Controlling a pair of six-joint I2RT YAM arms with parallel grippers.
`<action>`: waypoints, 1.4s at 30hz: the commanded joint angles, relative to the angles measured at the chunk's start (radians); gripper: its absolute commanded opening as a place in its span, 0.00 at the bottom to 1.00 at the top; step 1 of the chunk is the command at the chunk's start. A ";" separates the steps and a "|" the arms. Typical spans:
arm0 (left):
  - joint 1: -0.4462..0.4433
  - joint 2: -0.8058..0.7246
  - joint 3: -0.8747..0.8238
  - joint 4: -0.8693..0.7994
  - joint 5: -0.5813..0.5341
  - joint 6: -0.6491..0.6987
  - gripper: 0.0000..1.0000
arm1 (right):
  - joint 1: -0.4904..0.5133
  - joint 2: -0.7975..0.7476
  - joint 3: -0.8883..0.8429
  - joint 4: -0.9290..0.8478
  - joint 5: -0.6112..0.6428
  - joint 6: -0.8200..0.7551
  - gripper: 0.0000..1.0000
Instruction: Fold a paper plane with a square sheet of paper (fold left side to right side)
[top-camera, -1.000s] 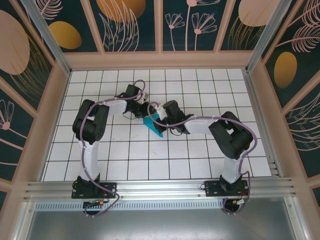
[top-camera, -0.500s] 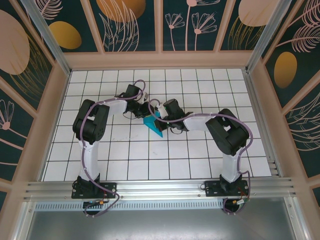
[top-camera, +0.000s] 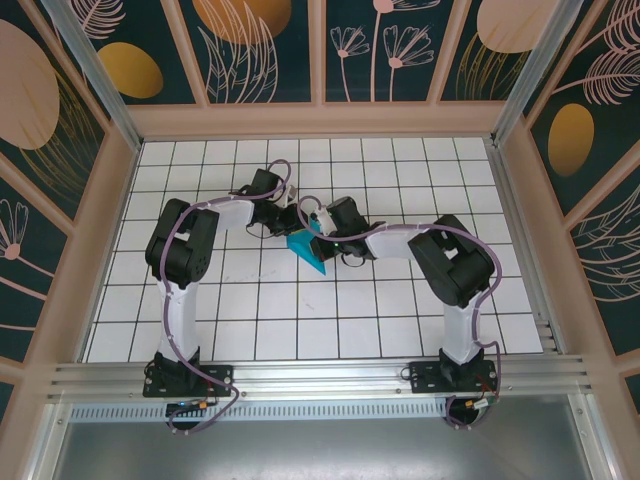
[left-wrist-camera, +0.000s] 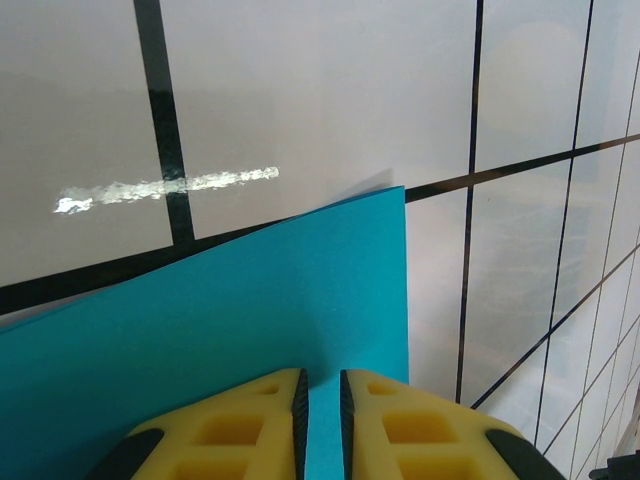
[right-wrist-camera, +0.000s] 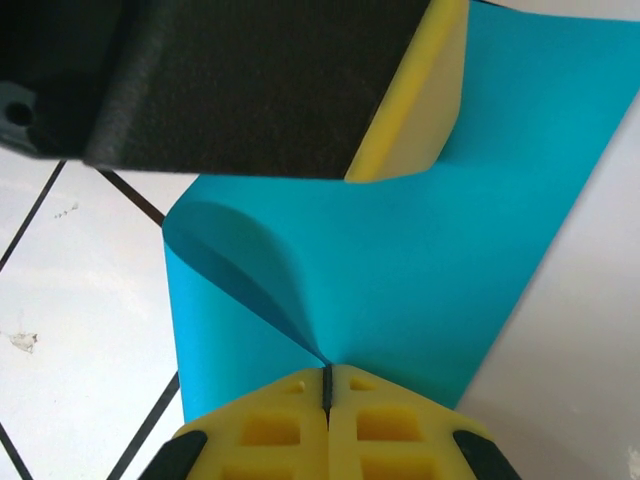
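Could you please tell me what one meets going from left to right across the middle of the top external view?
Left arm's elbow → teal sheet of paper → right arm's elbow.

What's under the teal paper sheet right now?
The white tiled table with black grid lines runs under the thin teal-cyan paper sheet. Grid lines disappear beneath its edge. Anything lying below its middle is covered and cannot be seen.

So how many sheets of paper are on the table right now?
1. The teal sheet of paper lies on the table, partly folded, with the right gripper shut on a raised fold and the left gripper over its edge. Another could be hidden beneath the arms.
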 joint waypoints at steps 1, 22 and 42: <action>-0.014 0.049 -0.015 -0.016 -0.034 0.020 0.20 | -0.007 0.022 0.037 -0.018 0.002 0.020 0.00; -0.013 -0.002 0.000 -0.037 -0.032 0.036 0.28 | -0.007 0.030 -0.025 -0.065 0.024 0.034 0.00; 0.080 -0.264 -0.224 0.085 0.092 -0.050 0.27 | -0.007 0.021 -0.052 -0.069 0.005 0.023 0.00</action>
